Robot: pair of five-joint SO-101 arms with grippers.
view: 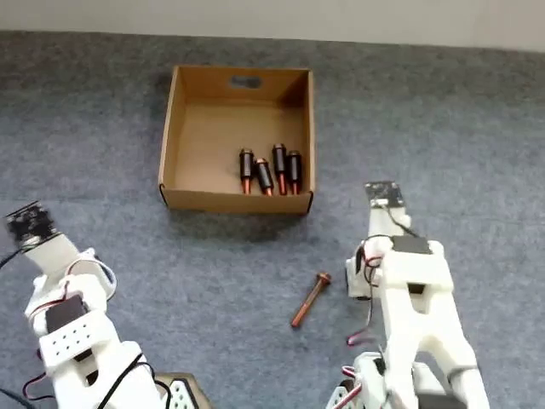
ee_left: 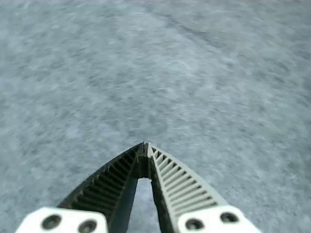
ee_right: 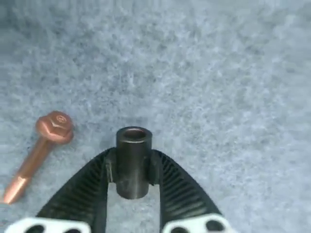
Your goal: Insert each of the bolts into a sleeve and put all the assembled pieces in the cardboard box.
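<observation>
The box (view: 234, 202) sits open on the grey mat (view: 477, 128). Four pieces (view: 271, 170) — bolts seated in black sleeves — lie side by side inside it, near its front wall and toward its right side. In front of the box, off its right corner, one bare bolt (view: 310, 300) lies on the mat with its head end nearer the box. Just beside that bolt, on the side away from the box's middle, the right gripper (ee_right: 132, 156) is clamped on a black sleeve (ee_right: 132, 141). The sleeve's open bore faces away from the wrist, and the bolt's head lies close by, not touching. The left gripper (ee_left: 144, 147) is well off the box's front left corner — fingertips pressed together over bare mat, holding nothing.
</observation>
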